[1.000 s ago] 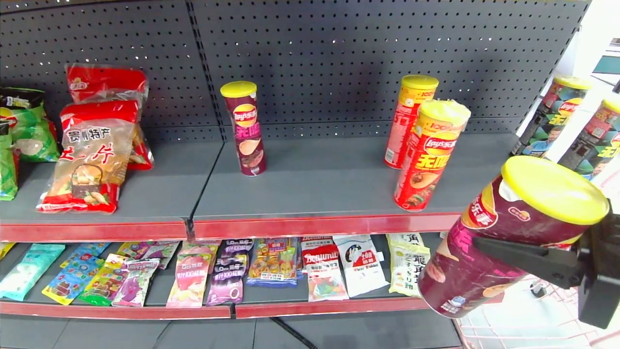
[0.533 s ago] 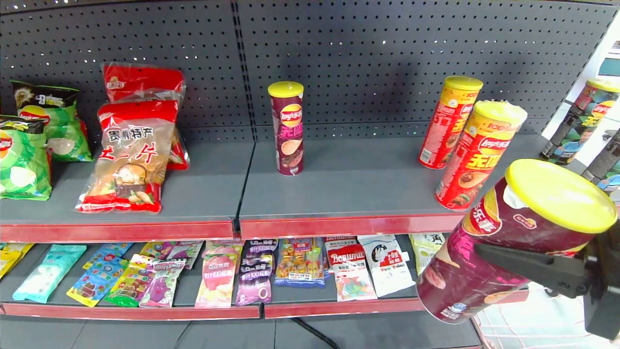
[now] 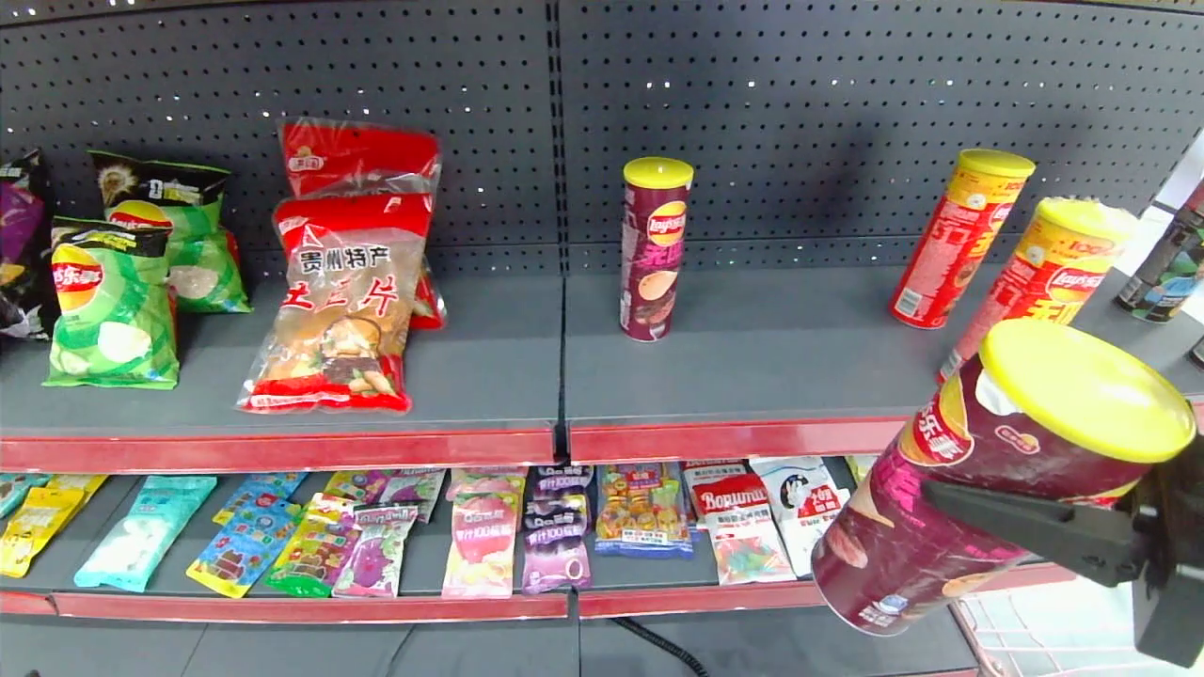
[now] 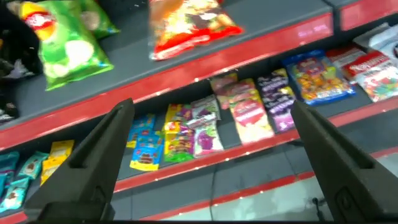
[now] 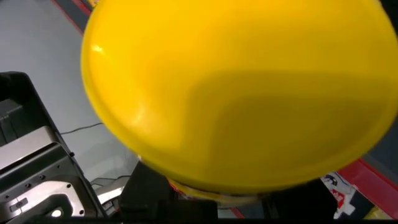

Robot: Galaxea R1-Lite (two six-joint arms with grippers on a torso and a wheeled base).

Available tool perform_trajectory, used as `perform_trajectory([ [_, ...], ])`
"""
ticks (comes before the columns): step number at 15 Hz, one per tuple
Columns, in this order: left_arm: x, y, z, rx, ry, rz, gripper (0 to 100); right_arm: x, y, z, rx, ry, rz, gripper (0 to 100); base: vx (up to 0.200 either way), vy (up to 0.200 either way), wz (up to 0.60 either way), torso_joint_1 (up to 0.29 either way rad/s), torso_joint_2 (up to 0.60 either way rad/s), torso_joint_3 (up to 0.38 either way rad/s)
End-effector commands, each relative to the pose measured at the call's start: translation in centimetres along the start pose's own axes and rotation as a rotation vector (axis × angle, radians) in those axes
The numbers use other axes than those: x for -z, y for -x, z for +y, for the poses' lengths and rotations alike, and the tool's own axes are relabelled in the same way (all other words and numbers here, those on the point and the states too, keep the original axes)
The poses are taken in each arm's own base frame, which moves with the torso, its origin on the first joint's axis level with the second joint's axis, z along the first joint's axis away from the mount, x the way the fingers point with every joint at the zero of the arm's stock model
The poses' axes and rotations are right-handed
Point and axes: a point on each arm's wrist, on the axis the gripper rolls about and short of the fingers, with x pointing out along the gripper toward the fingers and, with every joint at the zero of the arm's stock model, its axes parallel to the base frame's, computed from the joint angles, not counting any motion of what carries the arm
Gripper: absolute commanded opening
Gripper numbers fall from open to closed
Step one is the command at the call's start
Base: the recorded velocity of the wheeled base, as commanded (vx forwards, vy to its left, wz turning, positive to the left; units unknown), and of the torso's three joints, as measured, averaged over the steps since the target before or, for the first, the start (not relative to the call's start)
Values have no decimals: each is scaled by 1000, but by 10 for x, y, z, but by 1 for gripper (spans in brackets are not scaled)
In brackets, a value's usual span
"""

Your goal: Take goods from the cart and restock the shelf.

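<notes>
**A:** What did the right gripper have hold of?

**B:** It was clamped round the purple chip can. One black finger lay across the middle of the tube, and the other was hidden behind it. The can was carried at a tilt, with its yellow lid nearest the wrist and its base pointing away and down.

**A:** How would you say it handles?

**B:** I judged it to be light, with a stiff but thin wall that a hard squeeze could dent. The glossy wrap looked slippery, so a tilted can might slide through the pads. The mid-body was the right place to hold it. The lid could pop off if gripped.

**A:** And beyond the fingertip?

**B:** The upper shelf lay ahead of the gripper and a little above the can's base. Two red cans were the nearest goods, just past the held can. A matching purple can stood upright farther off, towards the robot's left, with bare board around it. I took that to be the likely spot. The can would need righting before it was set down.

**A:** What about the left gripper?

**B:** It was spread wide and held nothing. The lower tier's snack packets lay out beyond its fingers.
</notes>
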Motion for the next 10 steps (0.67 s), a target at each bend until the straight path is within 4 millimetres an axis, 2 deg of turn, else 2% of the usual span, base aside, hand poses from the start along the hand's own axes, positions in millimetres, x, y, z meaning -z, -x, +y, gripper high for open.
perform_trajectory([
  [1,0,-1,0,1,-1,6,100,1,1,1,-1,1,-2,0,0,0,0,0,0,0],
  [3,0,-2,0,-3,-6,7,100,2,1,1,-2,0,2,0,0,0,0,0,0,0],
  [10,1,-3,0,0,-8,17,100,2,0,1,-2,-1,3,0,200,0,0,3,2,1],
])
